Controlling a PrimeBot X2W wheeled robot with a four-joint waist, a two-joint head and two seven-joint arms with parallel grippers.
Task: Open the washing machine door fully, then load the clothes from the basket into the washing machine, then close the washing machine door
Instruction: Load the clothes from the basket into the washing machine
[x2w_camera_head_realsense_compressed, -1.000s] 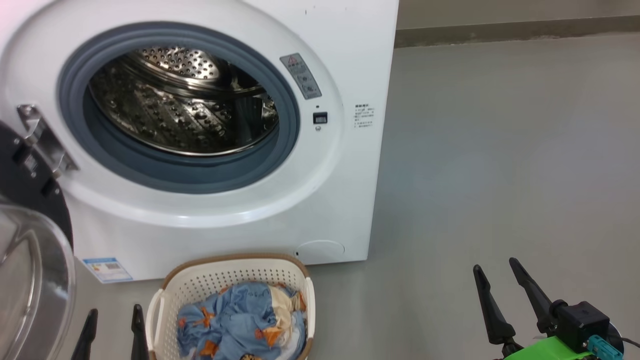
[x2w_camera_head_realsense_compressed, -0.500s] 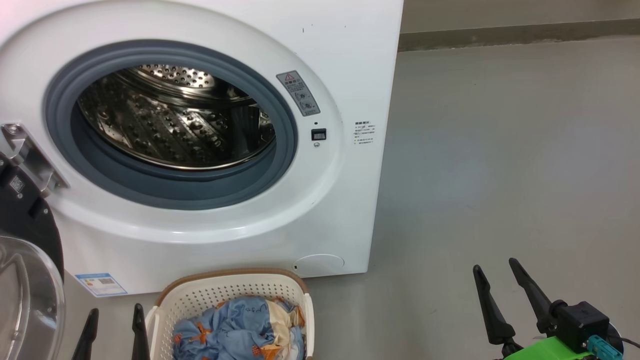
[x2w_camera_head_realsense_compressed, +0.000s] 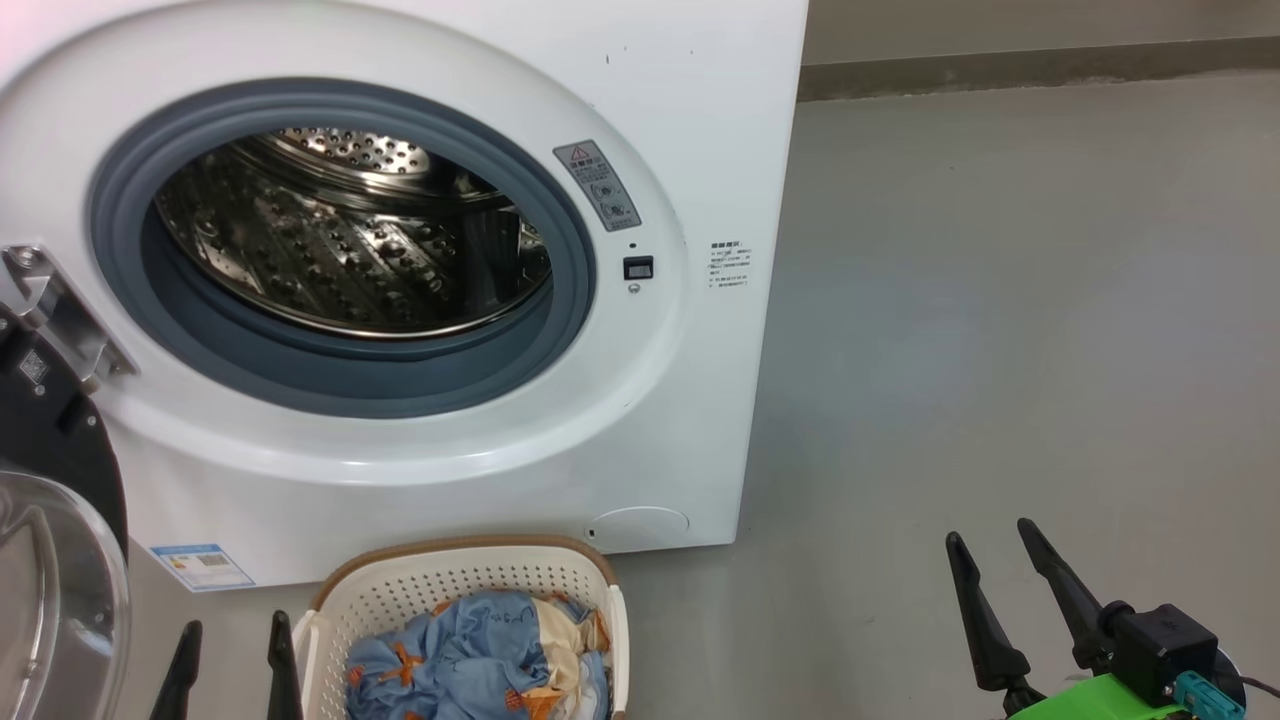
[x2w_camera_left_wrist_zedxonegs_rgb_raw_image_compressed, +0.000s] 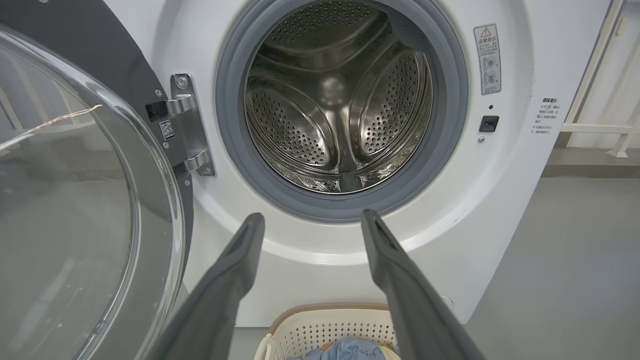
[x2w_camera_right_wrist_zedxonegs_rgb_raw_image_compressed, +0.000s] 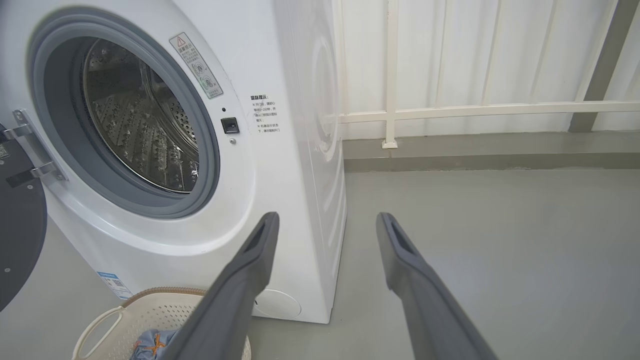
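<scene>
The white washing machine (x2w_camera_head_realsense_compressed: 700, 150) stands with its steel drum (x2w_camera_head_realsense_compressed: 350, 240) exposed and bare inside. Its door (x2w_camera_head_realsense_compressed: 50, 560) hangs swung out to the left on a metal hinge (x2w_camera_left_wrist_zedxonegs_rgb_raw_image_compressed: 187, 130), glass bowl (x2w_camera_left_wrist_zedxonegs_rgb_raw_image_compressed: 65, 215) facing me. On the floor before the machine sits the cream basket (x2w_camera_head_realsense_compressed: 450, 585), holding the blue clothes (x2w_camera_head_realsense_compressed: 470, 650) with orange starfish. My left gripper (x2w_camera_head_realsense_compressed: 235, 632) is open at the basket's left side, nothing between its fingers. My right gripper (x2w_camera_head_realsense_compressed: 990, 535) is open over bare floor, well right of the basket.
Grey floor (x2w_camera_head_realsense_compressed: 1000, 300) spreads to the right of the machine. A low wall base (x2w_camera_head_realsense_compressed: 1040, 65) runs along the back, with a white railing (x2w_camera_right_wrist_zedxonegs_rgb_raw_image_compressed: 475, 107) above it in the right wrist view.
I moved closer to the machine, so the machine and basket sit lower in the picture. Both grippers have stayed open and come forward with me.
</scene>
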